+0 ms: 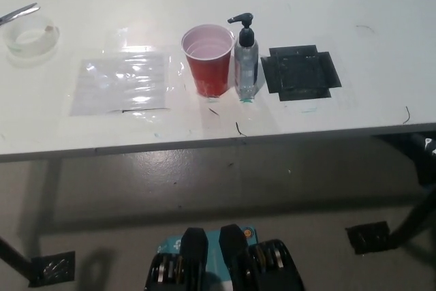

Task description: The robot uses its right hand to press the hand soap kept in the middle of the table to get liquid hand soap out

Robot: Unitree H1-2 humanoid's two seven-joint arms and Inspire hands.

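A soap bottle (pixel 245 59) is standing upright near the middle of the white counter (pixel 368 5), its black pump head pointing toward the left edge, just beside a red cup (pixel 208 59). Neither robot hand is showing over the counter; only a dark scrap is visible below the right edge, so whether the right hand is open or closed cannot be told. Any press is likely calling for a reach in from the right, down onto the pump.

Red cup (pixel 208 59), clear plastic sheet (pixel 122 84), black taped square (pixel 300 72), tape roll (pixel 30 38) on white table (pixel 340 5).
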